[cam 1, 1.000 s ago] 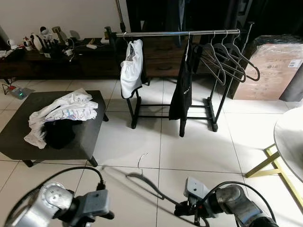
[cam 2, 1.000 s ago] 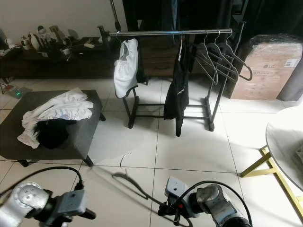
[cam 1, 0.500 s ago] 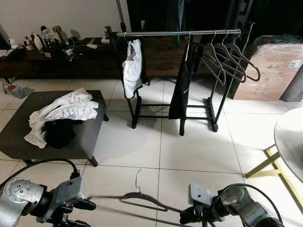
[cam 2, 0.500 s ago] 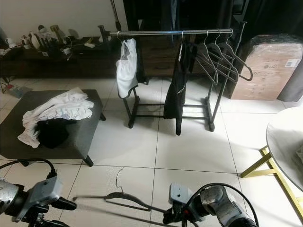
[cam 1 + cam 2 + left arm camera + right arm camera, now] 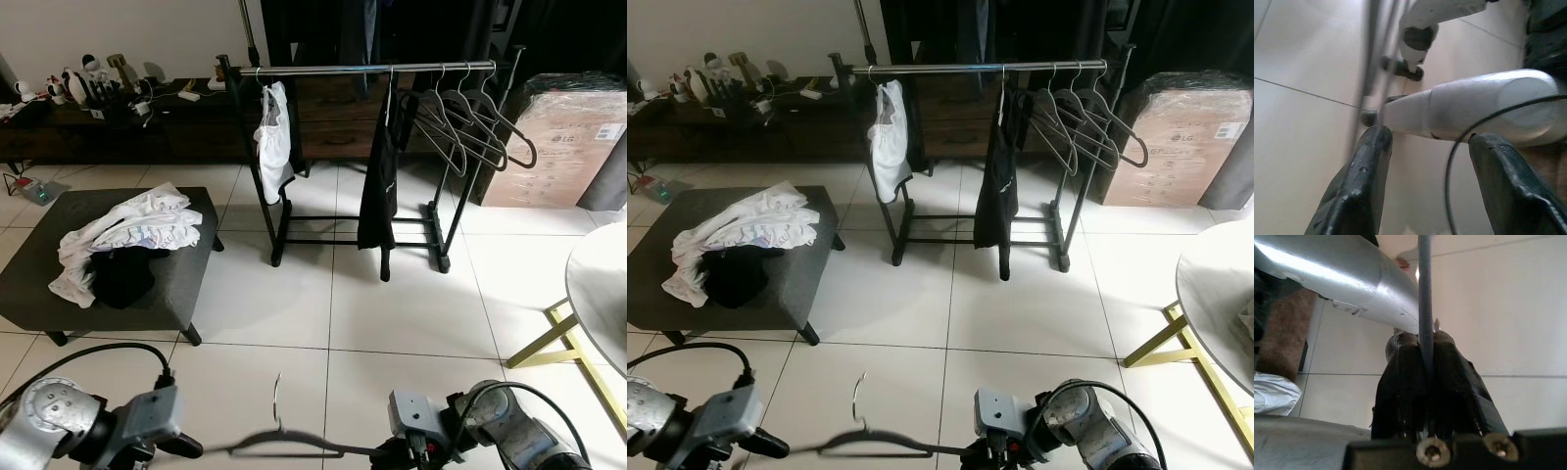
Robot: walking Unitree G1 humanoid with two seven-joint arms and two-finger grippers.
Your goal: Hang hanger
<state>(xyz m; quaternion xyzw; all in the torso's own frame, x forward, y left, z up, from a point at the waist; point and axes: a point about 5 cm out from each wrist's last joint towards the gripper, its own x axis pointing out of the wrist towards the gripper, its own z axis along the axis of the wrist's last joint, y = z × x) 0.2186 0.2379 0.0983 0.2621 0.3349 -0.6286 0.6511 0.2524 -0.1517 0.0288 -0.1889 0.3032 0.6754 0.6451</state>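
Right tool (image 5: 1422, 382) clamped on grey hanger (image 5: 284, 443), held low over floor; left tool (image 5: 1425, 161) open, empty.

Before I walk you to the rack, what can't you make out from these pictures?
- Right pincer: shut on the hanger, but the eye views cut off the grip at the bottom edge.
- Left pincer: open; motion blur in its wrist view hides whether a finger touches the hanger.
- Clothes rail: garments and empty hangers overlap, so free gaps are unclear.
- Items on the dark cabinet: too small to identify.
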